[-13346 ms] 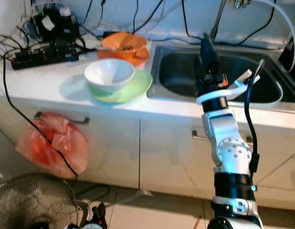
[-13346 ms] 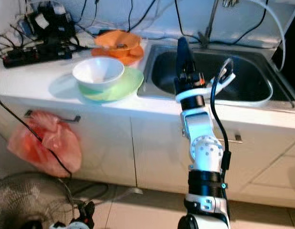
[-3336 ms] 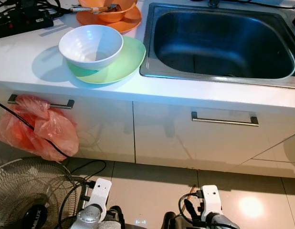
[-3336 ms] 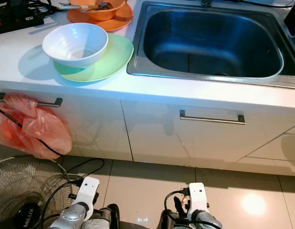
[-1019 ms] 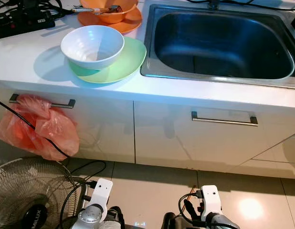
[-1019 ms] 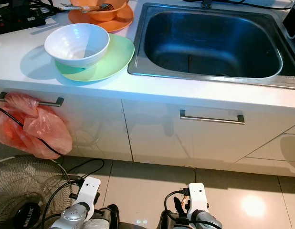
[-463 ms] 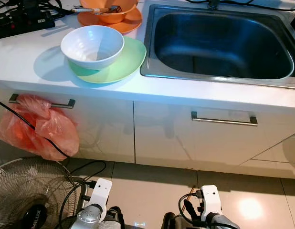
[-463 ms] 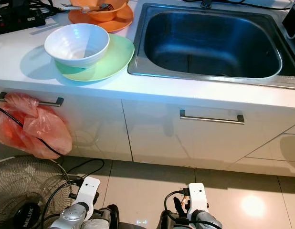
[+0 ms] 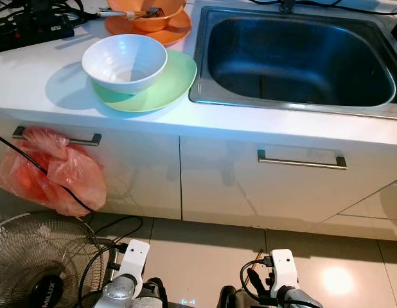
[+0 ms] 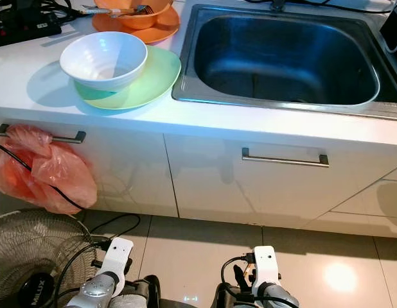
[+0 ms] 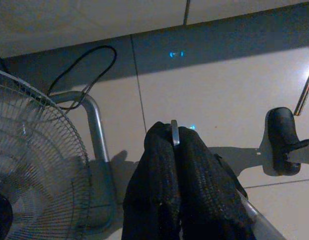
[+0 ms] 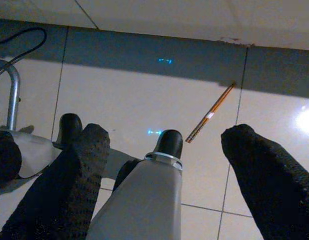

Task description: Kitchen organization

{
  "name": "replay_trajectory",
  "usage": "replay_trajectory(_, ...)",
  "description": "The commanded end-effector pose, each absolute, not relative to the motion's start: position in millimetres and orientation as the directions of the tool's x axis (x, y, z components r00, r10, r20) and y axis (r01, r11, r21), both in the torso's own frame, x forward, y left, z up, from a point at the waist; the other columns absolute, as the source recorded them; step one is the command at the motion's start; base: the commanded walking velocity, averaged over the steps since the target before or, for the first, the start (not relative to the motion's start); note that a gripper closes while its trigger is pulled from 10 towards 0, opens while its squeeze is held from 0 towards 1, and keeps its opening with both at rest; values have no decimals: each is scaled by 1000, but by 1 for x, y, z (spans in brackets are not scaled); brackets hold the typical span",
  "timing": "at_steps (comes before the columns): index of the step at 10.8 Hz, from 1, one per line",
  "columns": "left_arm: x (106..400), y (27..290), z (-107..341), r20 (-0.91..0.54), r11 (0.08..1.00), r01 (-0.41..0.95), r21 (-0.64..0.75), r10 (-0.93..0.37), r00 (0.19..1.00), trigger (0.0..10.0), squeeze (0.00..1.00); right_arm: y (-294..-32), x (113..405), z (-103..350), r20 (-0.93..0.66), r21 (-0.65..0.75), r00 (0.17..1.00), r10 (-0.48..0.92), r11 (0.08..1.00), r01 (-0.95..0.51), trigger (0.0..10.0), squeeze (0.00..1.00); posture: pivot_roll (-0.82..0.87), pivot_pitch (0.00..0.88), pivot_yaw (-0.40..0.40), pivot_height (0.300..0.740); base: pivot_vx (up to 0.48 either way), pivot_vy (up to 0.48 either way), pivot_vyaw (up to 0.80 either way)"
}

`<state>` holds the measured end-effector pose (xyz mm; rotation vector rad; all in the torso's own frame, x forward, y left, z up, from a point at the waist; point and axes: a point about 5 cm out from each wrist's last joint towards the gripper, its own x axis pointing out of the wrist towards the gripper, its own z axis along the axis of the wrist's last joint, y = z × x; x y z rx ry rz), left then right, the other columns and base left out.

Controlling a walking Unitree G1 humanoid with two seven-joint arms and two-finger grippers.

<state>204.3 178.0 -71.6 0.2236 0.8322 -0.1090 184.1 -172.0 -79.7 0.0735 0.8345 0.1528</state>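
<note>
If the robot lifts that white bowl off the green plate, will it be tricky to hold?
The white bowl looks glossy and hard, so it is probably slippery for two fingers and breakable. It sits loose on the green plate, so it should lift free, though a push might slide it.

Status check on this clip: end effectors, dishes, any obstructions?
Left end effector shut, right end effector open, both hanging low over the tiled floor. White ceramic bowl sits on pale green plate, untouched. Steel sink empty. Thin orange stick lies on floor.
</note>
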Motion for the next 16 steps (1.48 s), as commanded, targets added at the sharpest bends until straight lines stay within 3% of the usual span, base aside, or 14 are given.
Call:
replay_trajectory(1,196,181,-76,-760,972,179,152,0,650,10000,0,-174,176,-84,-756,129,634,160,987,-96,10000,0,87,174,-34,740,0,0,0)
replay_trajectory(4,194,181,-77,-770,965,203,164,-3,638,10000,0,-174,176,-84,-754,129,636,164,986,-101,10000,0,82,169,-33,740,0,-89,0)
replay_trajectory(16,189,185,-80,-779,968,189,166,11,627,10000,0,-174,177,-84,-754,139,635,166,986,-93,10000,0,88,205,-42,740,0,-385,0)
